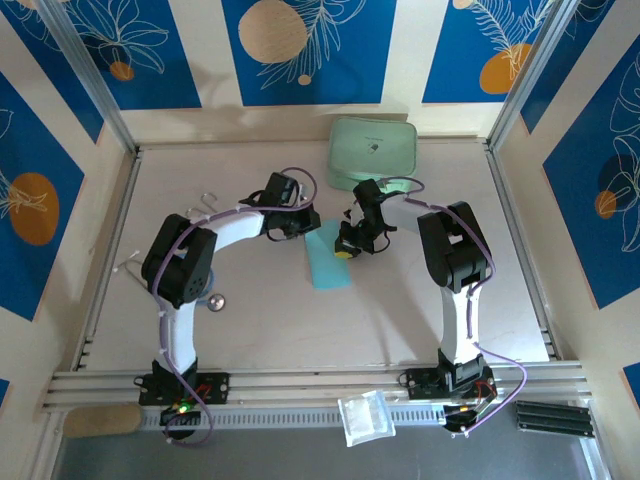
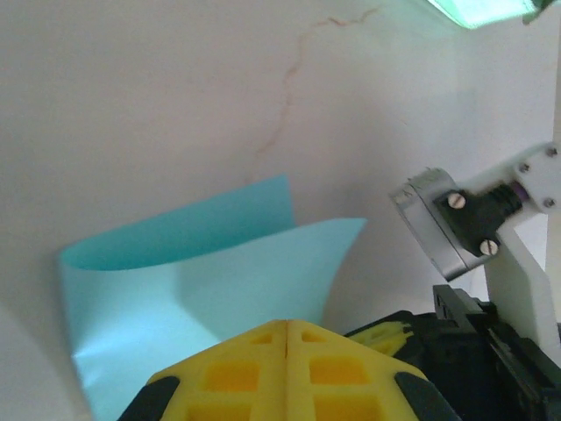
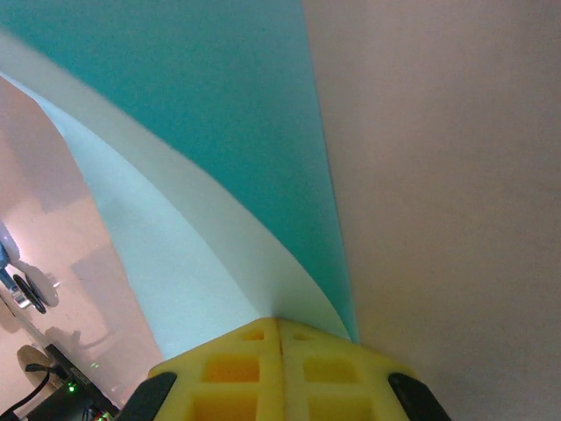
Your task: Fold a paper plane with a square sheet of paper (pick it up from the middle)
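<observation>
While the first half-fold appears under way: sky-blue square sheet (image 1: 330,262), loosely doubled, mid-desk (image 1: 260,320), 7 o'clock from mint-green case (image 1: 373,150). Right fingers (image 3: 316,368) pinch its doubled end; left fingers (image 2: 245,373) pressed together at its edge. Next, likely: flatten the crease.

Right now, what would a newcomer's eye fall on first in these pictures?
The sky-blue sheet of paper, bent over on itself in the middle of the table, stands out first. The right gripper is shut on its edge; the left gripper, also shut, sits at it from the other side. A mint-green case lies at the far edge.
</observation>
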{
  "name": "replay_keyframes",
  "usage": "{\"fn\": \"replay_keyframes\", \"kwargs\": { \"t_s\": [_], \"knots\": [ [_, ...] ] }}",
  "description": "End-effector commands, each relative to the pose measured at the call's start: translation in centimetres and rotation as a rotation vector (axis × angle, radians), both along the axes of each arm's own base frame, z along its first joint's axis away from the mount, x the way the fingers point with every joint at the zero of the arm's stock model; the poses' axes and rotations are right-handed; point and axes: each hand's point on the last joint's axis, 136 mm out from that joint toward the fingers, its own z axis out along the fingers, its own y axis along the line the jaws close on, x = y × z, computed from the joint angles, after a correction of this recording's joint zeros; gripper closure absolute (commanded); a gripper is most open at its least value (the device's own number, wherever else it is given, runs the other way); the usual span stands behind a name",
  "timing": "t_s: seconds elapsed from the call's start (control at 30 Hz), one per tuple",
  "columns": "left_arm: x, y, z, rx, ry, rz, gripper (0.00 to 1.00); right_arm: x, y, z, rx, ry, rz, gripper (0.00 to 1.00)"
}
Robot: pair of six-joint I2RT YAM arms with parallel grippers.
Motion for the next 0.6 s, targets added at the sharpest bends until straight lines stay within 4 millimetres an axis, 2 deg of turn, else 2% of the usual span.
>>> {"fn": "replay_keyframes", "kwargs": {
  "t_s": [0.0,0.33,0.57],
  "knots": [
    [0.9,0.7,-1.6,0.043,0.028,0.028,0.95,-3.5,-7.1,-8.1,-0.366,0.148,-0.03,0.99],
    [1.7,3.9,-5.5,0.121,0.069,0.072,0.94,-3.5,-7.4,-8.1,-0.37,0.147,-0.035,0.99],
    [2.8,7.9,-7.4,0.199,0.093,0.132,0.95,-3.5,-7.7,-8.2,-0.382,0.147,-0.03,0.99]
  ]
}}
